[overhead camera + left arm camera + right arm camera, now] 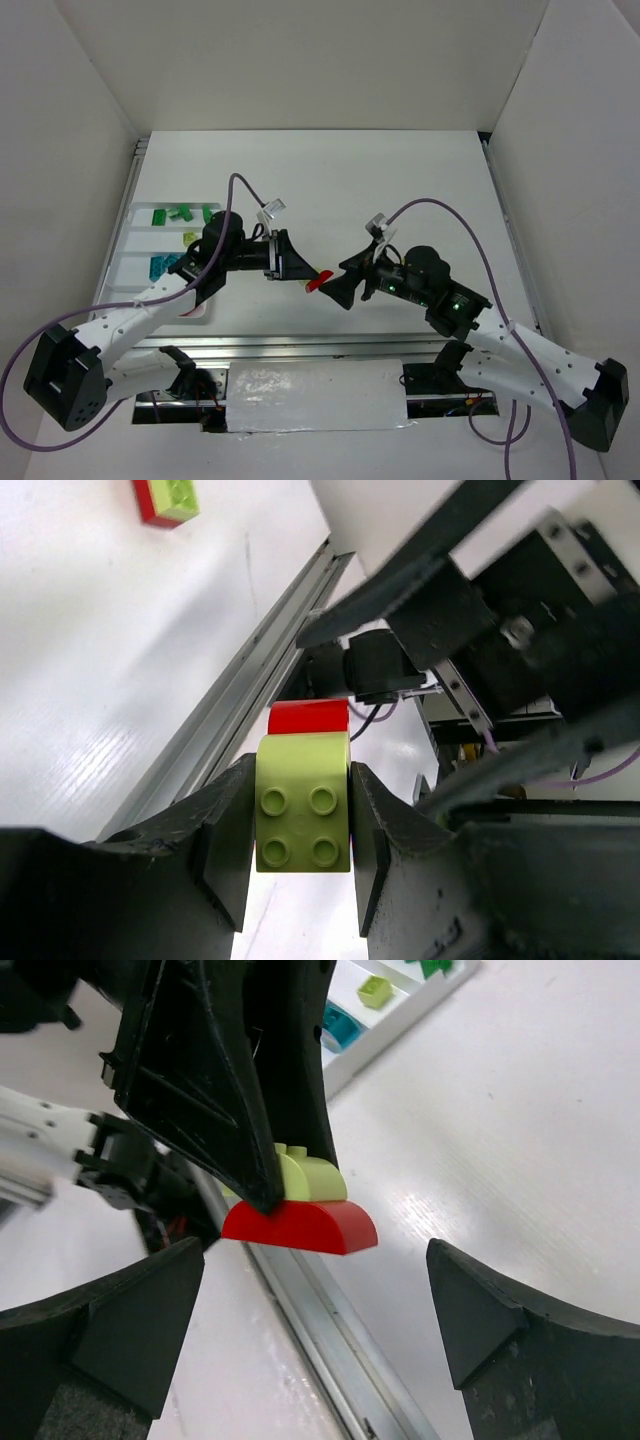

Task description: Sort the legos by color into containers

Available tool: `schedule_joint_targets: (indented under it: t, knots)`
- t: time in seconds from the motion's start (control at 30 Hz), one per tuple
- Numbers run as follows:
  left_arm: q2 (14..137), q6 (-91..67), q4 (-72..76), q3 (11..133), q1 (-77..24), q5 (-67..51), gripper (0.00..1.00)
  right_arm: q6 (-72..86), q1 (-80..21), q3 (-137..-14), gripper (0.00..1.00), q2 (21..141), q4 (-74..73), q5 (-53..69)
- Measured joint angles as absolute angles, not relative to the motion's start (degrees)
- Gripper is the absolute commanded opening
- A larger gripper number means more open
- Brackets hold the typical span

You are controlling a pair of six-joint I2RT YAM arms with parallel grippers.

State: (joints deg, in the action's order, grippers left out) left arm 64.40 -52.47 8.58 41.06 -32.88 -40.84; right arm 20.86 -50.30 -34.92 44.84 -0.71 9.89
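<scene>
The left gripper (303, 825) is clamped on a lime brick (303, 815), one finger on each side face, studs toward its wrist camera. A red brick (300, 1228) with a rounded top is stuck to the lime one and juts out past the fingertips, so the stacked pair hangs in the air over the middle of the table (400, 180), near its near edge.

The right gripper (340, 290) faces it from the right with its jaws spread wide and nothing between them. In the right wrist view the red brick sits straight ahead, between the two fingers (150, 1310), with its long axis running across from one finger toward the other. Closing would therefore catch it by its short ends, and the right arm is the one placed to pull it off.

Both arms reach inward, forearms low and wrists turned so the grippers point at each other nearly nose to nose.

The tray (140, 245) lies along the left edge, behind the left arm, with green, lime and teal pieces already in its compartments.
</scene>
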Motion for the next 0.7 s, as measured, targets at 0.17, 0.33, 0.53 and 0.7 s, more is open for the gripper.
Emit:
schedule_joint_targets:
  t: [0.17,0.33,0.53,0.7]
  knots:
    - [62.72,-51.99,13.32,40.99,-32.88,-42.13,0.0,26.39,-41.3,-32.34,1.0,42.76,3.09,23.2]
    - [60.49,-52.47,20.93,39.57,-32.88,-44.69,0.0,31.62,-37.65,-32.23,0.98,45.04,7.51,32.58]
    - [60.18,-52.95,26.87,37.34,-33.08,-47.9,0.0,38.39,-36.47,-32.14,0.88,46.98,17.08,41.74]
    - [59.37,-52.73,27.4,37.06,-33.5,-49.19,0.0,41.15,-36.32,-32.14,0.52,49.08,21.96,44.73]
